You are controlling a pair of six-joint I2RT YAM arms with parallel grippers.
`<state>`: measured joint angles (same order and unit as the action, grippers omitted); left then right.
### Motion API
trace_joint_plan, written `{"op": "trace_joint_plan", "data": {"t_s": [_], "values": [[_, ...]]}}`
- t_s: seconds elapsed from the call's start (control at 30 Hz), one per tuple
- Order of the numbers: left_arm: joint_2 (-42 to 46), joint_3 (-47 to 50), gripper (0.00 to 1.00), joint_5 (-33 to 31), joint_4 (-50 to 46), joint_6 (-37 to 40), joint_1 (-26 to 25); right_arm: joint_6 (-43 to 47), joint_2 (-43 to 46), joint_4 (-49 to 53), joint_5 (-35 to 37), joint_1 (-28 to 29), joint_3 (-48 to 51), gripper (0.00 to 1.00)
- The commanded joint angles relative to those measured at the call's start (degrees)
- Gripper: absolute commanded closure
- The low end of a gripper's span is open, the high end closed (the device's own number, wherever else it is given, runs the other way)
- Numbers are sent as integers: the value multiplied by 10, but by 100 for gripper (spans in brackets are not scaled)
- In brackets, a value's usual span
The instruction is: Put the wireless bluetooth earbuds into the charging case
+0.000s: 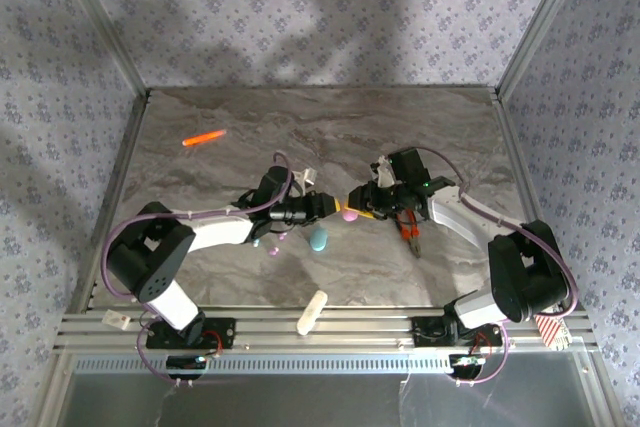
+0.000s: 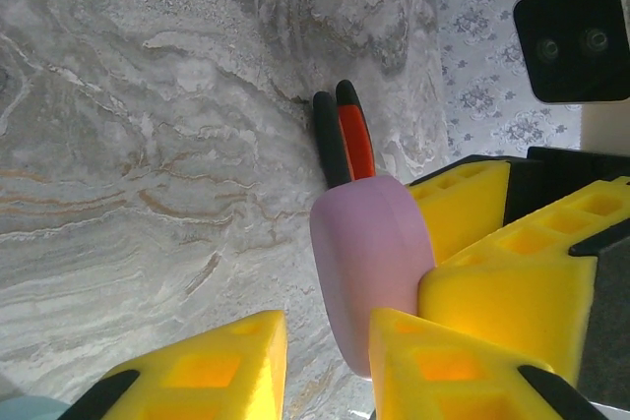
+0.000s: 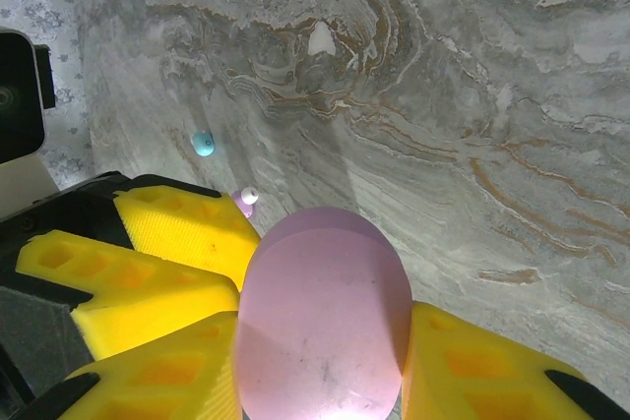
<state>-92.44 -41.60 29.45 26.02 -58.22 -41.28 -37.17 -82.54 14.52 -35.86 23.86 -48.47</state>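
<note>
Top external view: we see both arms bent at the elbow and reaching inward over the marble table (image 1: pixel 420 127), so that the left gripper (image 1: pixel 333 208) and the right gripper (image 1: pixel 360 201) meet tip to tip at the pink case (image 1: pixel 349 214) near the table centre. On the right wrist view, we find the right gripper (image 3: pixel 325 341) closed on the pink case (image 3: pixel 323 312), with a yellow finger pressed against each side of it. On the left wrist view, we find the left gripper (image 2: pixel 330 341) partly open: the pink case (image 2: pixel 369 263) rests against one finger, and bare marble shows between the case and the other finger. The teal case (image 1: pixel 318 239) lies on the table just below the left gripper. The teal earbud (image 3: pixel 203 142) and the pink-lilac earbud (image 3: pixel 244 202) lie loose on the marble, apart from both cases. Red-handled pliers (image 2: pixel 345 135) lie flat beyond the pink case, beside the right forearm.
</note>
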Motion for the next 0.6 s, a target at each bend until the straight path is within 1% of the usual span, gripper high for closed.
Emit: {"op": "trace_joint_plan", "data": {"t_s": [0.0,0.23,0.57], "values": [[-7,-16,71,19,25,-5,-4,-9,-7,-3,-12,-4,-7,62],[-14,-16,67,24,31,-6,-4,-12,-12,-7,-14,-4,-8,63],[-26,-16,65,23,30,-4,-3,-26,-14,-22,-29,-5,-11,64]]}}
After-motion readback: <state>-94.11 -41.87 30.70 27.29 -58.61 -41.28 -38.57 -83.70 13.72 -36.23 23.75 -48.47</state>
